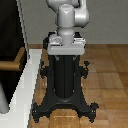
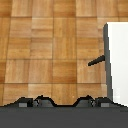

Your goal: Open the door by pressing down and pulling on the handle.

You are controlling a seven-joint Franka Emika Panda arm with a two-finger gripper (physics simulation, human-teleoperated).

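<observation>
Standing upright along the exterior view's left: door [image 1: 8, 25], black with a pale edge, seemingly shut. Carried by a white slab [image 1: 27, 85] that runs down that same side. Jutting from the door's lower part, above the slab's inner edge: handle [image 1: 9, 65], a tan bar held level on a darker stub. Level most likely because nothing presses on it yet; no contact to be seen anywhere along it.

Mounted on a black pedestal [image 1: 65, 80] at mid-floor, well apart from the door: arm [image 1: 70, 20], rising from its shoulder and leaving the picture at the top. Probably raised this way to come at the handle from above, as pressing down demands.

Gripper in both views, but cannot tell how far the jaws are parted or whether anything is between them. Nothing seems to be held, going by the free handle, though that is a guess. Down in the exterior view's lower left corner, a grey rounded shape [image 1: 2, 102], too cropped to name.

In the wrist view, only wooden floor, the dark gripper along the bottom, and a white block with a dark lever sticking out of it, likely the same handle. Off centre there and with bare floor around it, hence judged well apart from the jaws and not yet lined up between them. Task judged barely begun: reach, press and pull all remaining.
</observation>
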